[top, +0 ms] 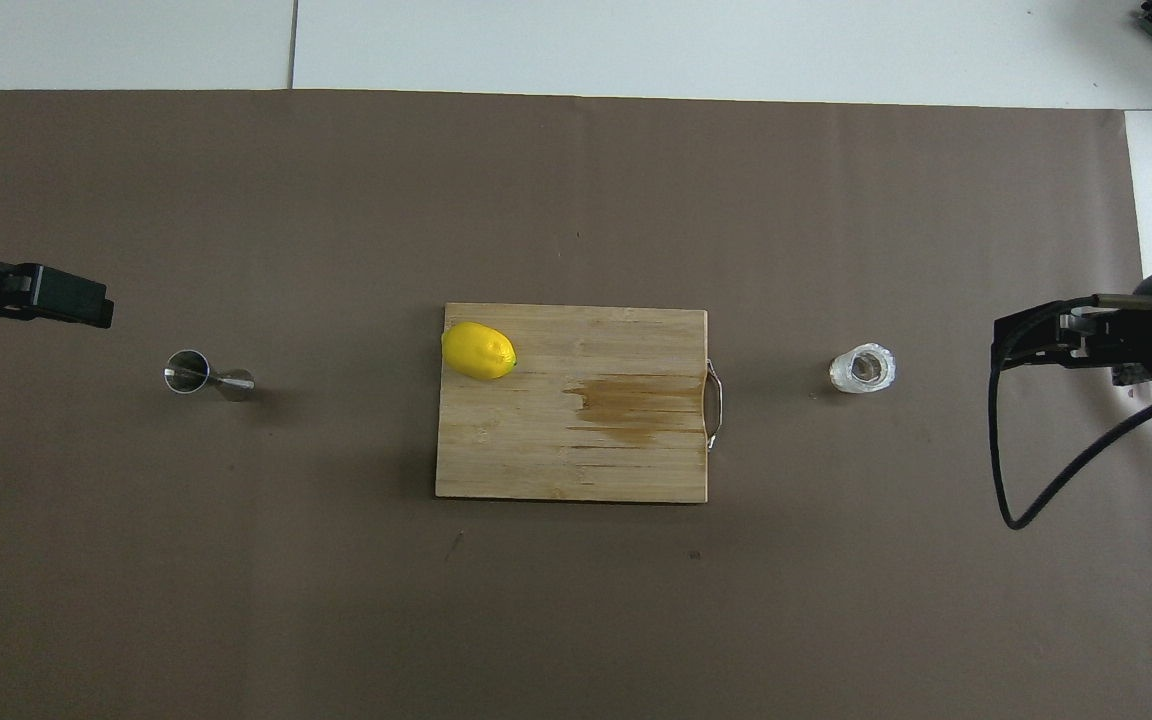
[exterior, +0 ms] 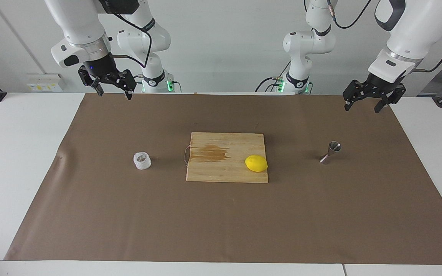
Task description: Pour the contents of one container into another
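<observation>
Sitting upright on the brown mat toward the right arm's end of the tabletop, the textured clear glass cup (exterior: 142, 160) looks rigid, thick-walled and hard to crush; I'd judge a gentle pinch across its ribbed sides, below the rim, safest. Squeezing hard would likely buckle it and spill. The steel jigger (exterior: 330, 152) stands toward the left arm's end, well apart from the cup, with the cutting board (exterior: 221, 168) and lemon (exterior: 256, 163) between them. The jigger looks rigid, smooth and slippery, top-heavy on a small base, so probably easy to knock over; its narrow waist is the natural hold.

Right gripper (exterior: 112, 91) hangs in the air with fingers spread, holding nothing. Left gripper (exterior: 363, 105) likewise spread and empty, raised over the mat's edge.

Hard to make out: what the cup holds, something dark shows inside, amount unclear. Jigger's interior unreadable. Overhead view cuts off both grippers at the frame edges.
</observation>
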Robot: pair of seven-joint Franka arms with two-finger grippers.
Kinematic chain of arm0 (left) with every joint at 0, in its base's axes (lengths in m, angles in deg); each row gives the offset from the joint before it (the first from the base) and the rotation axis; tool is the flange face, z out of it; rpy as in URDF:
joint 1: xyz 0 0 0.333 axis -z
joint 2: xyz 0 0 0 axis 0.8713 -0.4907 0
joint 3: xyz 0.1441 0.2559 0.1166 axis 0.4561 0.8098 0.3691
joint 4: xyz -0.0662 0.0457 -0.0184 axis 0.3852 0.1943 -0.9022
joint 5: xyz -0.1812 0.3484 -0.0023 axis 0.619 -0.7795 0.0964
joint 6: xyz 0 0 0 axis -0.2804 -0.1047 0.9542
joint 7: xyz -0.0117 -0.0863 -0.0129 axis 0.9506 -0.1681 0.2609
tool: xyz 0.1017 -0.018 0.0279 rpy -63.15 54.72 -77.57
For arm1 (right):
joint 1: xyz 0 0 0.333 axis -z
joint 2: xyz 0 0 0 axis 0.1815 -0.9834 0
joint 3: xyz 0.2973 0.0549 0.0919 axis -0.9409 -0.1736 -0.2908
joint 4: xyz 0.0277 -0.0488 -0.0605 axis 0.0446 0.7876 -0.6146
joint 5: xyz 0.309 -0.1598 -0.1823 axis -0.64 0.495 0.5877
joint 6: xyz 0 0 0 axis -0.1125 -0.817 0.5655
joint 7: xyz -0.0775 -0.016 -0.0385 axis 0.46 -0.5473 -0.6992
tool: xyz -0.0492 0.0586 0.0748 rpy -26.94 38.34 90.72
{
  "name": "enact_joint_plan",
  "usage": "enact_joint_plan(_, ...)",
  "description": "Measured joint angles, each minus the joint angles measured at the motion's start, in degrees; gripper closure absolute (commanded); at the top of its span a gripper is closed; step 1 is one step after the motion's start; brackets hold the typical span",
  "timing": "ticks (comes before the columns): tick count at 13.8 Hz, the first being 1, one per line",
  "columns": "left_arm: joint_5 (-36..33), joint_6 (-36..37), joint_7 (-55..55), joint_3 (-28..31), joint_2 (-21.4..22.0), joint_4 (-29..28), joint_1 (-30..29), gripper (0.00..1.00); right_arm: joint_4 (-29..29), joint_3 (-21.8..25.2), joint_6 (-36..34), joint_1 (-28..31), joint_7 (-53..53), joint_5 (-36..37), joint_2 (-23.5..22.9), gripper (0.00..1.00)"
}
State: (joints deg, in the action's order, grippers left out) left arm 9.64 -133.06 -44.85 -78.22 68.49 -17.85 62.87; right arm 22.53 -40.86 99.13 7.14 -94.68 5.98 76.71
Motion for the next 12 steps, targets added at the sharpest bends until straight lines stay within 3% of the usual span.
enact_joint_plan(12, 0.0, 1.6, -2.1, 0.3, 0.9, -1.0, -1.0, 0.0, 0.0, 0.0, 0.0, 0.0, 0.0, 0.0, 0.0, 0.0)
